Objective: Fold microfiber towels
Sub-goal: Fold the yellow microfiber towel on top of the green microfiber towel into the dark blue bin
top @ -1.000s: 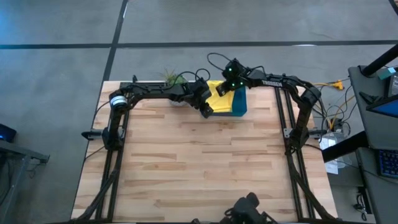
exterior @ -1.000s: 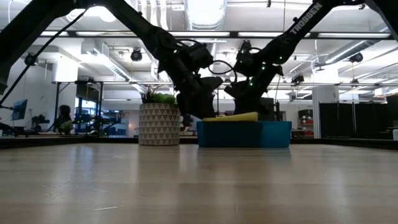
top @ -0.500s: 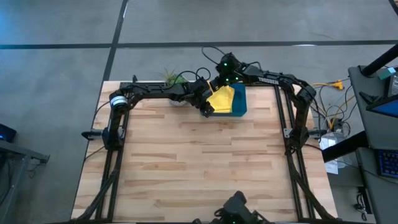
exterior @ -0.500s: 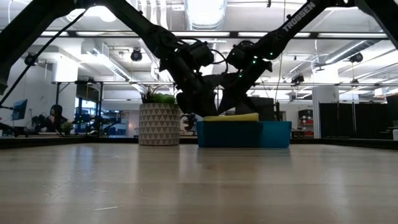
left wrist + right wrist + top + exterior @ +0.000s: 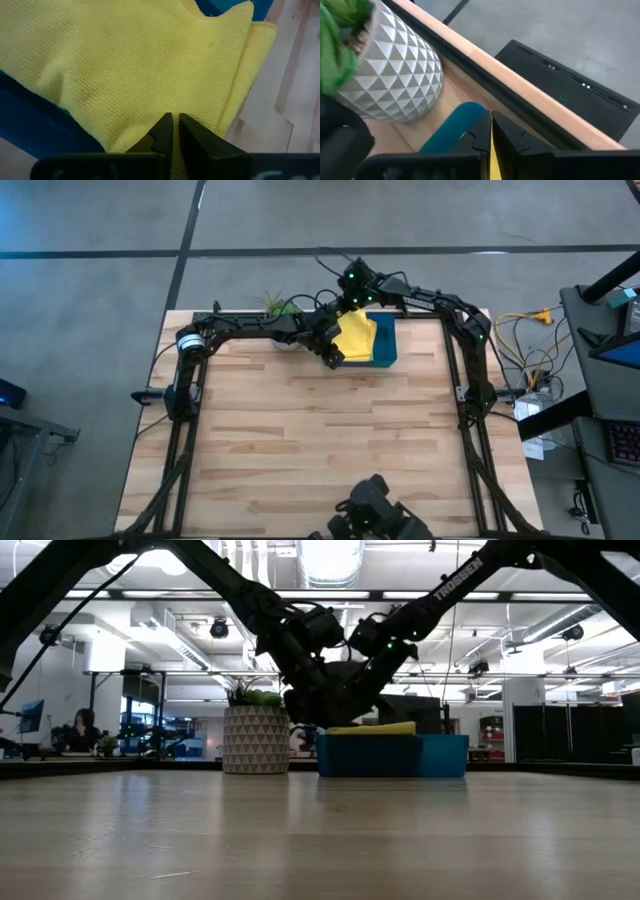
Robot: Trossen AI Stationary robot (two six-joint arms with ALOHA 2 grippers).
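"TROSSEN" lettered white on the right arm [image 5: 462, 578], upper right of the low view. Both arms reaching to top centre of the high view; left gripper [image 5: 173, 131] and right gripper [image 5: 490, 131] each pinched on the yellow towel [image 5: 356, 338] draped over the blue tray [image 5: 387, 345]

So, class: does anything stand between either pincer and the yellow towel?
Nothing visible does. The left pincer is shut right on the yellow towel. The right pincer is shut too, with a yellow edge showing between its fingers, beside the plant pot.
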